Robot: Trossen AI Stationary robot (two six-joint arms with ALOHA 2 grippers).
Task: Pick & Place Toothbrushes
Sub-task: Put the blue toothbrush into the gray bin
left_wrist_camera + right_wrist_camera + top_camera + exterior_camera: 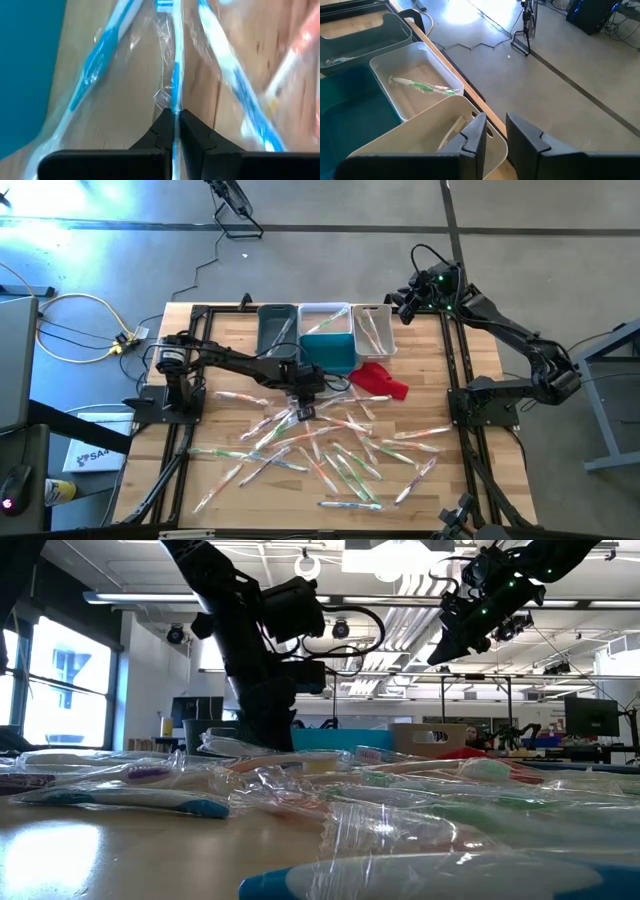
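Nearest, along the bottom of the low view, wrapped toothbrushes (130, 798) lie across the wooden table (60, 860), their clear wrappers crinkled and overlapping. From above they show as a loose scatter (330, 455) over the lower middle of the table (180, 480), green, orange, blue and white handles pointing every way.

The left arm (230, 362) reaches from its base at the left edge of the table toward the middle, forearm nearly level, wrist bent so the left gripper (305, 412) points steeply down into the upper edge of the scatter. In the left wrist view its fingers (162, 137) are pressed together on a blue brush (175, 75) in its wrapper, which runs straight away from the tips, with two more blue-handled brushes lying on either side of it on the wood.

Behind the scatter, in the upper middle of the high view, a red cloth (382, 380) lies just right of a teal bin (328, 352). Beyond these stand a grey bin (277, 328), a white bin (322, 315) and a pale bin (372, 330) in a row along the far edge.

Farthest, the right arm (520, 345) folds back from its base at the right edge, elbow out past the table, holding the right gripper (408, 298) high over the far right corner. In the right wrist view its fingers (475, 135) stand slightly apart with nothing between them, above the pale bin (420, 125); the white bin (435, 60) beyond holds a green-handled brush (422, 86).
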